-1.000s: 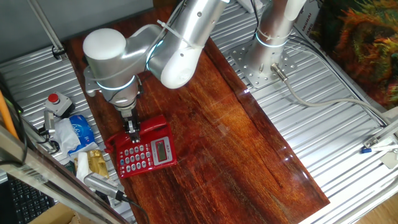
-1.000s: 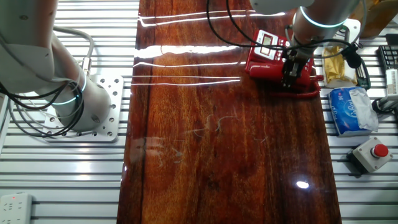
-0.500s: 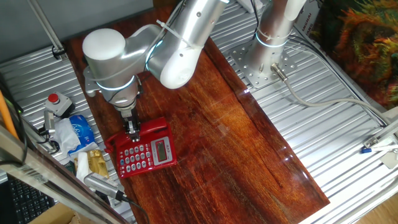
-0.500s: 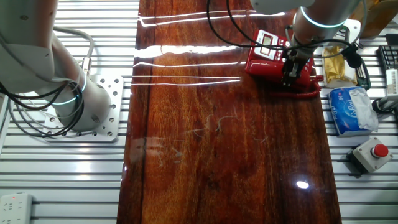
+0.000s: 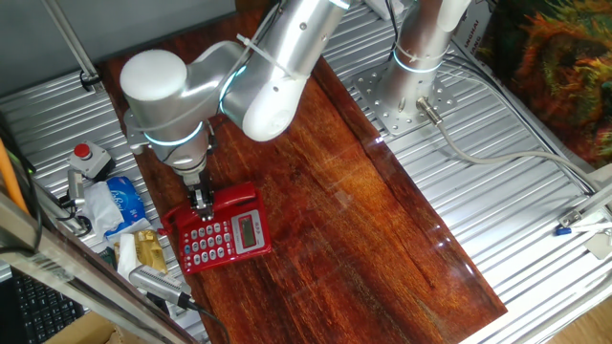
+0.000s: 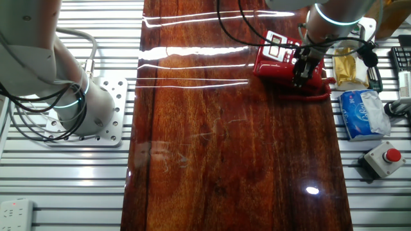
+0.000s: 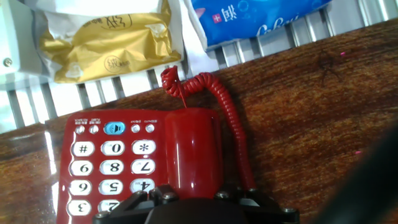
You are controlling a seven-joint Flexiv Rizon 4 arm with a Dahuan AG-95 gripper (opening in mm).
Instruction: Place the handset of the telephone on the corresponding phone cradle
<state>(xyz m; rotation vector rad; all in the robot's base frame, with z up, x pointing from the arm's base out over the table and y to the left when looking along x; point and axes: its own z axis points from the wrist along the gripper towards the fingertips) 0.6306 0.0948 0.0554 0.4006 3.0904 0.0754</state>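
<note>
The handset [image 7: 193,149] already lies along the phone cradle [image 5: 241,196] of the telephone [image 5: 216,235], stretching straight ahead of the claw [image 5: 202,202] with the keypad to its left and the curly cord [image 7: 224,112] trailing off to its right. Whether the fingers are clamped on the near end or slightly parted, I cannot tell; judging by this, gripping the handset and lifting it come next

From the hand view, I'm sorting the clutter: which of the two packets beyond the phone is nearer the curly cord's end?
The gold packet: the cord curls up just beneath its right end. The blue packet sits further right.
</note>
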